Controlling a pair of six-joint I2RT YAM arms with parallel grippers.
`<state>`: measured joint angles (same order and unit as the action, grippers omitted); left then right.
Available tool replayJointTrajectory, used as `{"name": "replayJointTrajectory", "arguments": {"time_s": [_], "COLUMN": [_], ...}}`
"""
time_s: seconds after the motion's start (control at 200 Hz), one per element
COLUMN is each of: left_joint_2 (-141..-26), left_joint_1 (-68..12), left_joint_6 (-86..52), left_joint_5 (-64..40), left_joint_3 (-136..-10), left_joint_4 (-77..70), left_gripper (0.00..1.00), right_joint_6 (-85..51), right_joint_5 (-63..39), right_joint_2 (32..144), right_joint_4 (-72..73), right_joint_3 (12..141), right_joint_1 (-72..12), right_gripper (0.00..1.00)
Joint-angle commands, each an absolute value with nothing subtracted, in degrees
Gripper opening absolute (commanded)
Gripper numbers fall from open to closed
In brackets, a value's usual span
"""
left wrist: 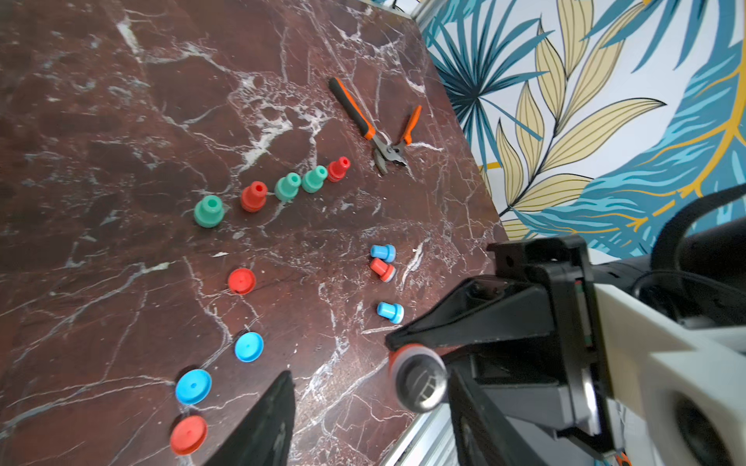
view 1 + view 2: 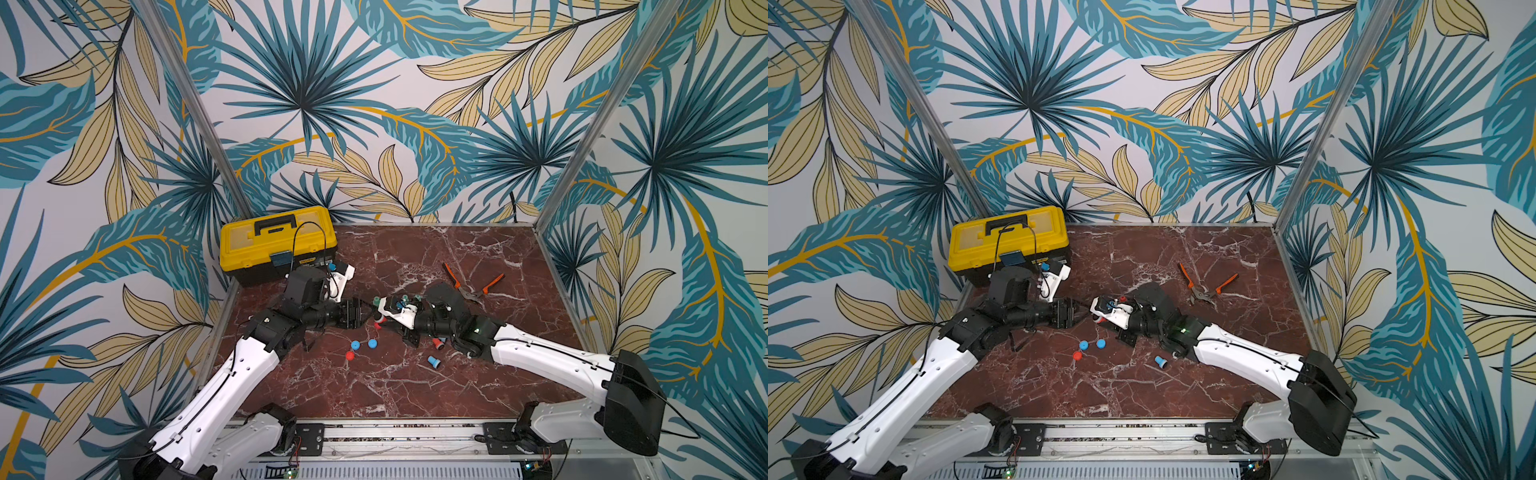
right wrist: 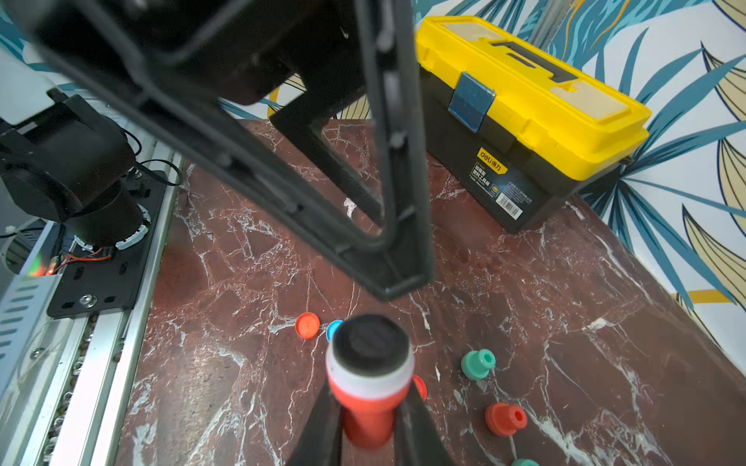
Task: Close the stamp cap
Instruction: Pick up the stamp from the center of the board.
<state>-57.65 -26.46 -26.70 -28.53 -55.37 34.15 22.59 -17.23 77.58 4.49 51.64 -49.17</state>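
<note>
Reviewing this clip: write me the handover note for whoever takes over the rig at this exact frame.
Right gripper: shut on a red stamp, its black pad bare and pointing toward the left arm.
Left gripper: open and empty, close to that pad.
On the table: red caps, blue caps, and three uncapped stamps lying on their sides.
Done: a row of five standing stamps, apparently capped.
Left: probably fetch a red cap, press it onto the held stamp, then cap the other three.
</note>
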Motion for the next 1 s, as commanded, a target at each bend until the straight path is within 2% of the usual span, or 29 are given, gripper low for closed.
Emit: {"name": "replayJointTrajectory", "arguments": {"time_s": [0.0, 0.195, 0.501, 0.791, 0.916, 0.991], "left_joint_2": [-58.1, -59.1, -61.4, -61.3, -60.4, -59.0], "left_joint_1": [-28.7, -30.8, -34.2, -34.7, -34.7, -34.7], "left_joint_6": [-28.0, -29.5, -30.6, -30.1, -29.5, -28.6], "left_joint_5": [-29.3, -26.3, -27.8, -26.7, -25.9, -26.2], "left_joint_3": [-57.9, -57.2, -57.7, -57.5, -58.9, -60.7], "left_joint_4": [33.6, 33.6, 33.6, 33.6, 33.6, 33.5], "left_gripper": [0.60, 0.49, 0.42, 0.23, 0.19, 0.19], "right_joint_6": [25.3, 25.6, 27.0, 28.6, 28.5, 27.9], "right_joint_5": [-17.8, -18.2, -16.9, -15.9, -14.5, -14.0], "right_joint_2": [76.5, 75.2, 74.7, 73.2, 71.1, 69.1], "right_joint_4": [5.3, 5.2, 4.7, 3.8, 5.0, 7.3], "right_joint_3": [51.3, 51.4, 52.3, 53.0, 52.4, 51.3], "right_joint_1": [-49.5, -49.7, -49.7, -50.1, -50.2, -50.3], "right_gripper": [0.13, 0.14, 0.14, 0.14, 0.27, 0.31]}}
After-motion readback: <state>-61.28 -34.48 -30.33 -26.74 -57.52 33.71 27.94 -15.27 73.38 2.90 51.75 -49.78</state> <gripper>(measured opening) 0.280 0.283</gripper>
